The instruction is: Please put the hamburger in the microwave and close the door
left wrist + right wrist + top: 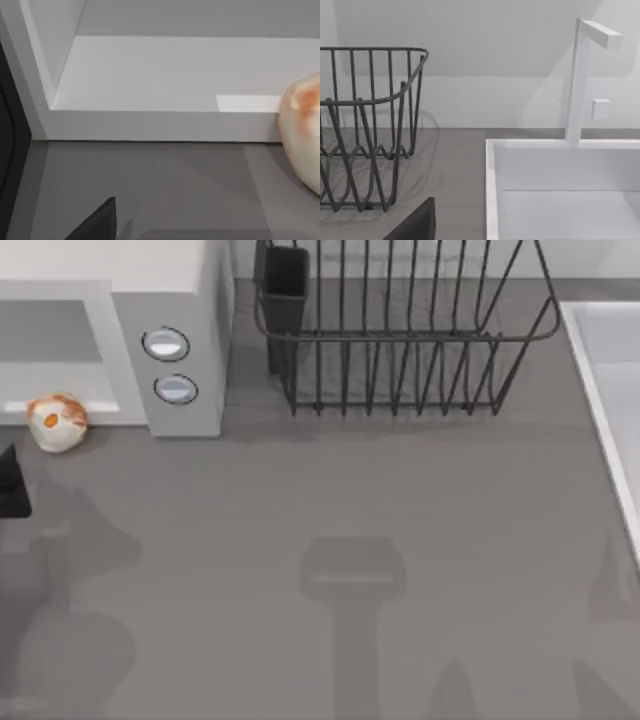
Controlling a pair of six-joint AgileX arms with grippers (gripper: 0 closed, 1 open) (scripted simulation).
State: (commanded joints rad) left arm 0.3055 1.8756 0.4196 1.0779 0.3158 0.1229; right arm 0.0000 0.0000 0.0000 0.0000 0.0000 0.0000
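The hamburger [57, 422] lies on the grey table [350, 500] at the top view's far left, directly in front of the microwave [185, 340] and touching or just beside the lower lip of its open cavity; it is not inside. In the left wrist view the hamburger [302, 130] sits on the table surface against the pale front sill of the microwave [150, 125], with the bare cavity floor beyond. The two round silver knobs [166, 343] face forward on the grey front panel. The left gripper [12, 485] appears as a dark shape at the left edge of the top view, just below the hamburger and apart from it — whether its pincer is wide, narrow or holding anything cannot be told. A black wire rack [400, 330] stands to the right of the microwave, near the back edge. A white sink [560, 195] with a tap occupies the right side — the right wrist view looks toward it and the wire rack [365, 125].
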